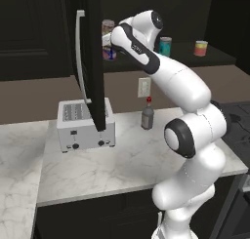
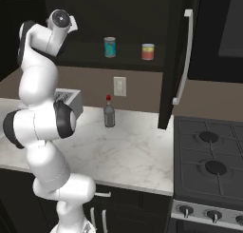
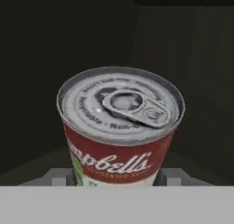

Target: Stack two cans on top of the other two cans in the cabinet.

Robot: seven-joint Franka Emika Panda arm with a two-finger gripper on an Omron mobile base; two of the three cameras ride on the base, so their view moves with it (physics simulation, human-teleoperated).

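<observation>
In the hand view the red, white and yellow can [image 3: 121,127] stands upright with its pull-tab lid toward me. My gripper [image 3: 116,176] straddles its lower part, a fingertip [image 3: 59,176] close at each side; whether they still press it I cannot tell. In the left base view this can [image 1: 107,28] rests on the yellow can with a blue band [image 1: 109,52] inside the cabinet [image 1: 215,57], partly behind the open door [image 1: 93,62]. Further right on the shelf stand the teal-blue can [image 1: 165,46] [image 2: 110,47] and the red-orange can [image 1: 200,48] [image 2: 148,51], apart.
A grey bottle with a red cap [image 1: 147,115] [image 2: 109,114] and a toaster [image 1: 85,126] stand on the marble worktop [image 1: 127,165] under the cabinet. The door's silver bar handle [image 1: 80,57] juts to the left. A stove [image 2: 209,165] lies to the right.
</observation>
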